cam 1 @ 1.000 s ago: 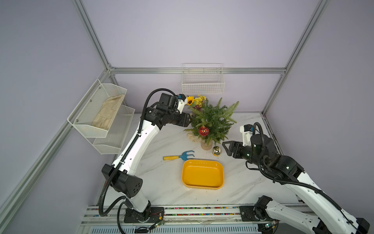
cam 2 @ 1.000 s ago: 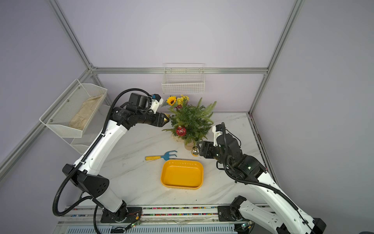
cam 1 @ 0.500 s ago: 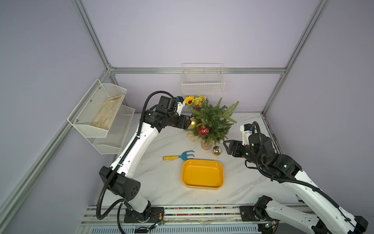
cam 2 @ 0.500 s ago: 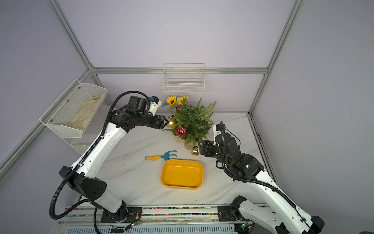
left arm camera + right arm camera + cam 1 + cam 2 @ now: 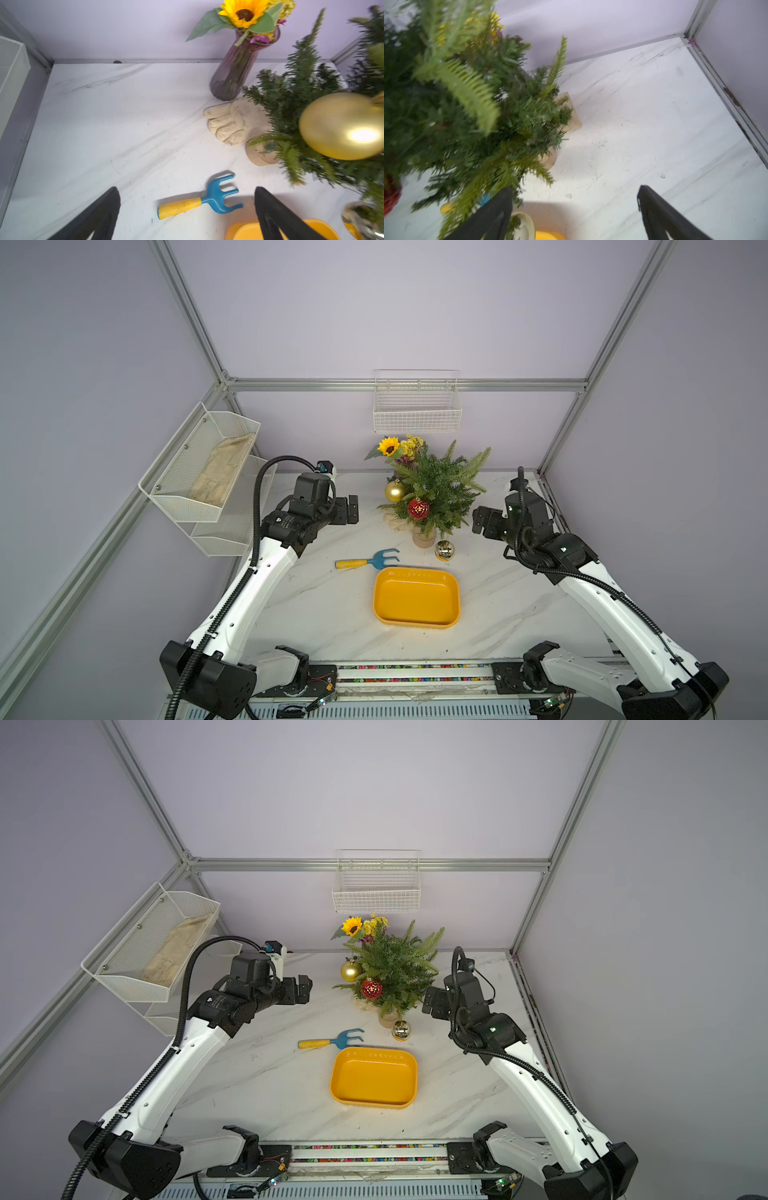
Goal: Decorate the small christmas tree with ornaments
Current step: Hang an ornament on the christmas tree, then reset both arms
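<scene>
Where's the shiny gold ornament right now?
In both top views the shiny gold ornament sits on the table beside the tree's stump, just behind the yellow tray.

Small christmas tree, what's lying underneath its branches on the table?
Under the small christmas tree a pale glove lies beside the wooden stump base; foliage hides the glove's cuff end.

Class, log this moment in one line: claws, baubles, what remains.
left claw: open, empty | right claw: open, empty | on tree: matte gold bauble, red bauble | on table: shiny gold bauble
</scene>
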